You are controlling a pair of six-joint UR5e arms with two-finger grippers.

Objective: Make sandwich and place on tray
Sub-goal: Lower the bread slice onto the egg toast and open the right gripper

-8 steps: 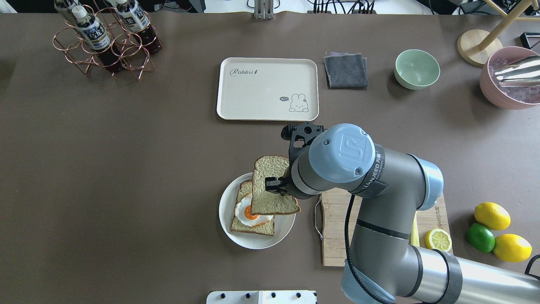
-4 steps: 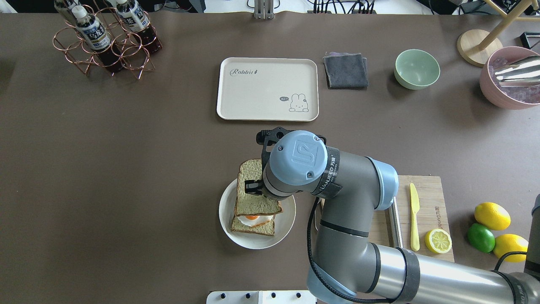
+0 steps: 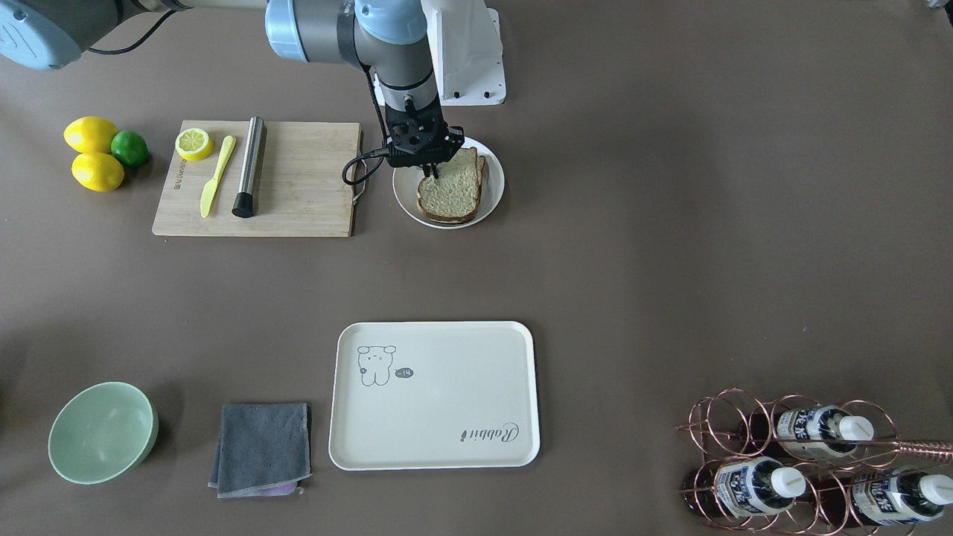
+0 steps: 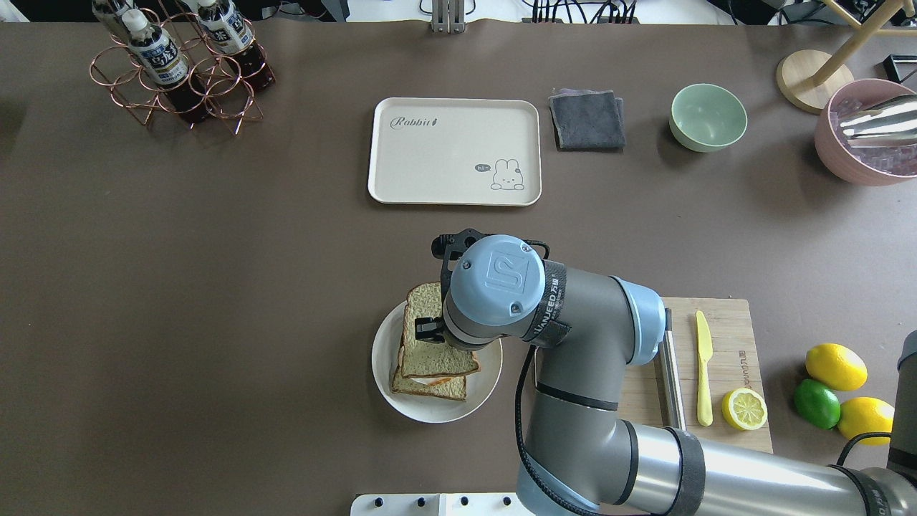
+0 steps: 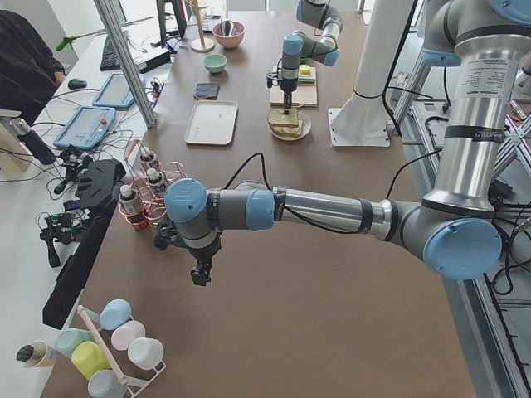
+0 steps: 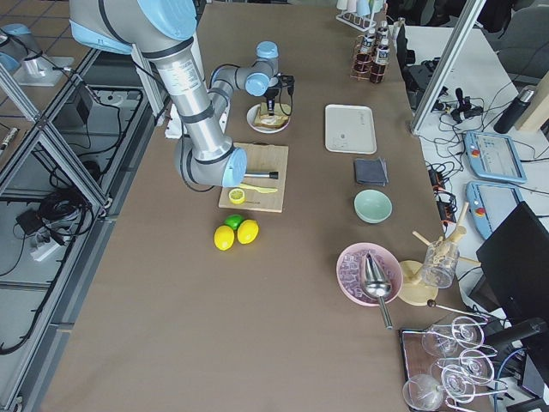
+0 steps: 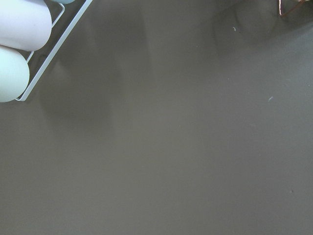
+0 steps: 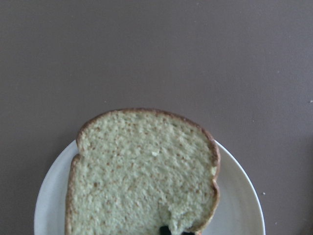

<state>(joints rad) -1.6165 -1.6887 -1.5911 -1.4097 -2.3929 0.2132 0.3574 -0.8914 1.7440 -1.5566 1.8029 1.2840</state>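
A round white plate [image 4: 483, 373] holds a lower bread slice [image 4: 430, 388] with the fried egg on it; only a thin sliver of egg [image 4: 428, 380] shows. My right gripper [image 4: 428, 330] is shut on the top bread slice [image 4: 433, 355], which lies over the egg, slightly skewed from the lower slice. The same slice fills the right wrist view [image 8: 142, 171], and the front-facing view shows it too [image 3: 450, 193]. The cream tray [image 4: 454, 150] lies beyond the plate with nothing on it. My left gripper [image 5: 199, 274] hangs over bare table at the far left end; I cannot tell its state.
A wooden cutting board [image 4: 723, 337] to the right of the plate carries a yellow knife [image 4: 704, 373], a lemon half [image 4: 743, 408] and a metal cylinder [image 4: 670, 380]. A grey cloth [image 4: 587, 119], a green bowl [image 4: 708, 117] and a bottle rack [image 4: 179, 64] stand at the back.
My right gripper has carried the top slice left and down over the plate. The slice now covers the egg, which showed plainly before.
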